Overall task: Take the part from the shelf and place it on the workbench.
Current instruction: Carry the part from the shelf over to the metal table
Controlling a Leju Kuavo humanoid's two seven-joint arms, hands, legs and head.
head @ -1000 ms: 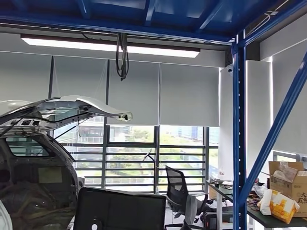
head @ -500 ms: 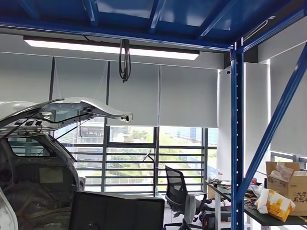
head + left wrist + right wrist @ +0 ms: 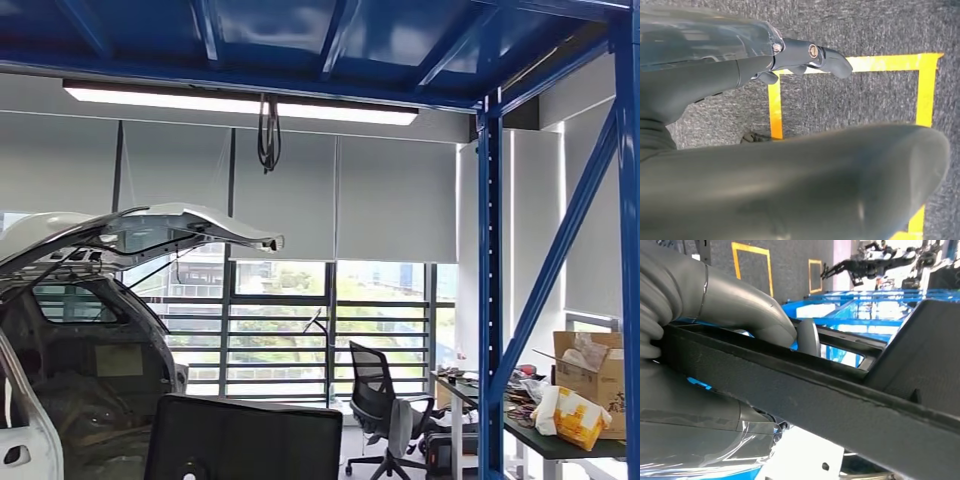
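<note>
1. Head view: blue steel framing (image 3: 489, 280) runs across the top and down at 3 o'clock. A white car body (image 3: 83, 330) with its tailgate raised sits at 9 o'clock. A flat black part (image 3: 245, 438) stands at the 6 o'clock edge, its top edge sloping down slightly to the right. An office chair (image 3: 377, 395) stands before the windows near 5 o'clock. At 4 o'clock a counter (image 3: 562, 442) carries a cardboard box (image 3: 592, 370) and a white-and-yellow bag (image 3: 577, 415) just beside it.

2. Left wrist view: the left hand (image 3: 806, 52) hangs over grey carpet (image 3: 866, 100) marked with yellow tape lines (image 3: 775, 107). Its fingers reach out straight and apart from the thumb, with nothing between them.

3. Right wrist view: the right hand (image 3: 726, 340) clamps the black part (image 3: 810, 395) by a long edge, the thick thumb (image 3: 749, 310) lying over one face and the dark fingers (image 3: 696, 415) under the other. The part stretches away from the hand, widening into a broad dark panel. Blue shelving (image 3: 851, 305) and more yellow floor squares (image 3: 751, 262) lie beyond it.
</note>
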